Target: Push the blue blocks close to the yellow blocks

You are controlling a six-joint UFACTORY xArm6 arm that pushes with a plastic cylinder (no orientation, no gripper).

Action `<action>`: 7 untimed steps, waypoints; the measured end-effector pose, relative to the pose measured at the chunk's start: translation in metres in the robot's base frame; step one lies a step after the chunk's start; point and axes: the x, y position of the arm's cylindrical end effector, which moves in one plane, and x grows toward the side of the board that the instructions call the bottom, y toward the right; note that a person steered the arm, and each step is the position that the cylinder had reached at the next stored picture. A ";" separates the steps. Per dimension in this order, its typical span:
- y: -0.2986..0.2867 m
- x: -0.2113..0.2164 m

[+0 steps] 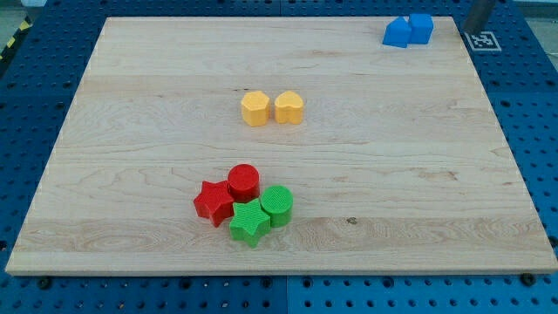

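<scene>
well apart: blue blocks [408, 30] top right, yellow blocks [273, 108] centre; tool state untellable.

Two blue blocks [407, 30] top right, apparently touching; yellow pair [272, 108] mid-board.

A lab bench — wooden board [288, 166] on blue pegboard [532, 96].

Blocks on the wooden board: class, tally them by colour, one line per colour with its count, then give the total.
Blue: 2, the blue blocks at the view's top right corner
Yellow: 2, the yellow blocks side by side
Red: 2, red star and red cylinder
Green: 2, green star and green cylinder
Total: 8
</scene>
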 end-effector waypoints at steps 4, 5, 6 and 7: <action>-0.090 0.001; -0.111 0.015; -0.150 0.035; -0.185 0.054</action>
